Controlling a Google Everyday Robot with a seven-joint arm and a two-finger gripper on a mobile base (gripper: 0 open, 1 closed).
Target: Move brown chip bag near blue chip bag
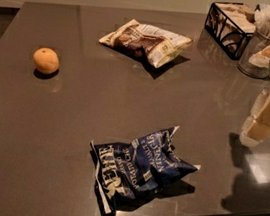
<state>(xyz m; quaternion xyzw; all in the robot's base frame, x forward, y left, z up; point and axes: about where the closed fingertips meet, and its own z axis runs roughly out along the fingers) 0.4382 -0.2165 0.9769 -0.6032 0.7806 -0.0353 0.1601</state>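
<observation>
The brown chip bag (146, 42), dark brown and cream-yellow, lies flat on the dark countertop at the back centre. The blue chip bag (138, 165), crumpled navy with white lettering, lies near the counter's front edge, well apart from the brown one. My gripper (263, 121) hangs above the counter at the right edge of the view, to the right of both bags and touching neither. It holds nothing that I can see.
An orange (46, 60) sits on the left of the countertop (72, 121). A black wire basket (230, 26) and a glass jar with packets (258, 52) stand at the back right. The counter's front edge runs just below the blue bag.
</observation>
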